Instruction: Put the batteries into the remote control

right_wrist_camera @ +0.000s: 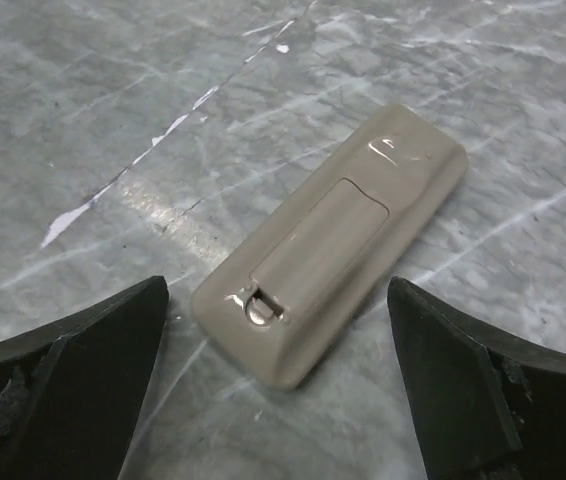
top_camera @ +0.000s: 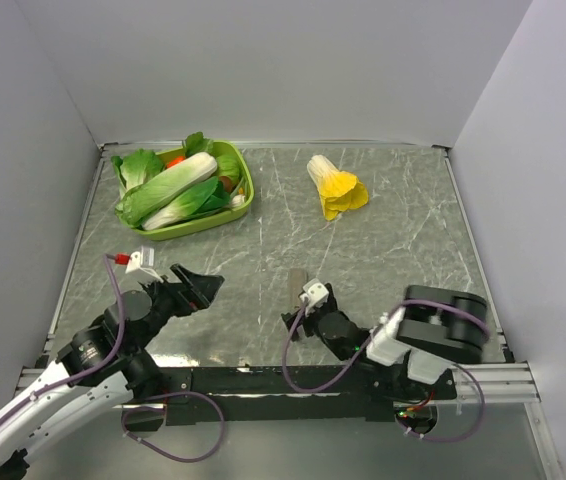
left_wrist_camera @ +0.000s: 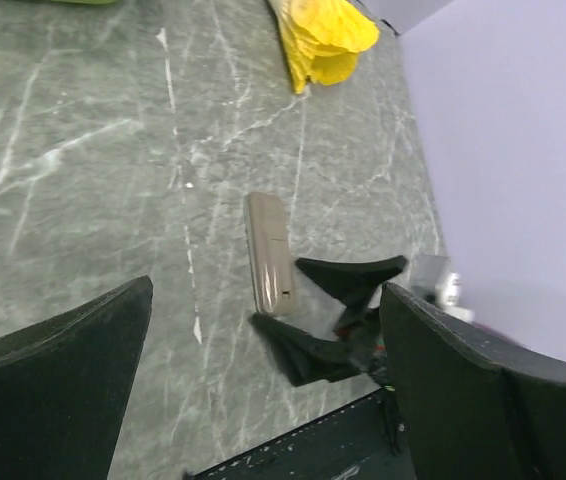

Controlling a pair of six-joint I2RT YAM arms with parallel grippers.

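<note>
Claws first: both of mine stand released, gripping nothing. My right claw (right_wrist_camera: 278, 300) hangs low over the grey, white-veined stone-look table (top_camera: 393, 240). Its two black fingers (right_wrist_camera: 73, 370) are spread wide on either side of the slim grey-beige rectangular plastic remote control (right_wrist_camera: 328, 255). Neither finger touches it; a strip of bare table shows between each tip and the casing.

The remote control lies flat with its plain back up, near the front edge of the table and about midway across. Its long side points away from my bases. A rectangular cover panel sits flush in that back, with a small latch notch at the end nearest my right claw. My fingers flank that near end.

My left claw (top_camera: 203, 285) is over the near left part of the table, well apart from the remote control. Its dark fingers (left_wrist_camera: 58, 390) are parted just as wide, with nothing between them.

At the far left sits a lime-green plastic tray (top_camera: 248, 185) holding green-and-white toy leafy vegetables (top_camera: 173, 190). A yellow-and-white toy cabbage (top_camera: 338, 188) lies on its side further right, near the back wall and well clear of both claws.
</note>
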